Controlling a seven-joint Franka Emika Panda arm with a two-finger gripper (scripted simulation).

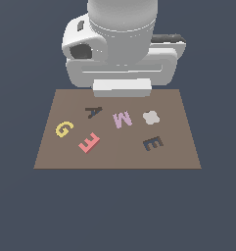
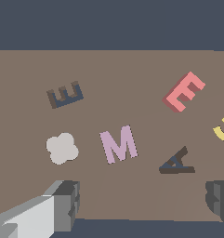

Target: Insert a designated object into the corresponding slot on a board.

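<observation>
The salmon-red E block (image 1: 89, 142) lies flat on the brown board (image 1: 60, 157), toward the exterior view's left front; it also shows in the wrist view (image 2: 184, 91). The dark E-shaped slot (image 1: 153, 143) is toward the exterior view's right front and shows in the wrist view (image 2: 64, 95) too. My gripper (image 2: 141, 203) hangs above the board's far edge, well off both. Its fingers (image 2: 64, 204) stand wide apart with nothing between them. In the exterior view the arm's white body (image 1: 122, 49) hides the fingers.
On the board are a pale purple M (image 1: 122, 118), a yellow G (image 1: 64, 129), a dark A-shaped cutout (image 1: 94, 112) and a pale flower-shaped patch (image 1: 151, 117). The board lies on a dark blue-grey ground (image 1: 117, 211).
</observation>
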